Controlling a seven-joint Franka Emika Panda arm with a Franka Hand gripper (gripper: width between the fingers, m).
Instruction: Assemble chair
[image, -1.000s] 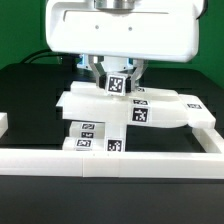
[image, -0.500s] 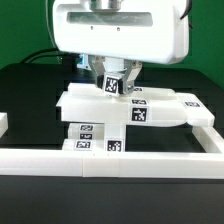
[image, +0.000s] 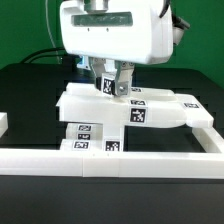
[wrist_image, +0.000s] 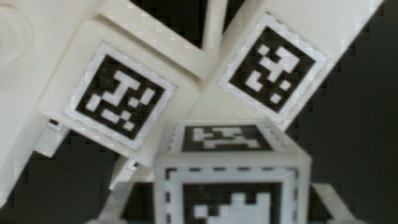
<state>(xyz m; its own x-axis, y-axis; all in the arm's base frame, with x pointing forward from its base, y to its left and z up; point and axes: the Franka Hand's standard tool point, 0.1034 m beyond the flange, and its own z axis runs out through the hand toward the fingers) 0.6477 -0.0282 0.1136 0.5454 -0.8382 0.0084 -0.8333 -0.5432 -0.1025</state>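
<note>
A low white border wall (image: 60, 160) runs along the front of the black desk (image: 28, 95) and turns back at the exterior view's right, closing in the chair (image: 92, 104) on those two sides; dark cables (image: 58, 57) trail behind. The chair's flat slab (image: 88, 100) rests against the wall, with tagged uprights (image: 86, 134) beneath it and a bar (image: 176, 103) reaching toward the exterior view's right; the arm's broad white housing hides what lies behind. The pincer (image: 112, 86) hangs over the slab's rear edge, narrowed onto a small cube (image: 107, 85) held between its fingers (image: 124, 82); whether the cube touches the slab cannot be told. The wrist view shows the small cube (wrist_image: 222, 150) close up, with two tagged faces (wrist_image: 121, 95) beyond.
</note>
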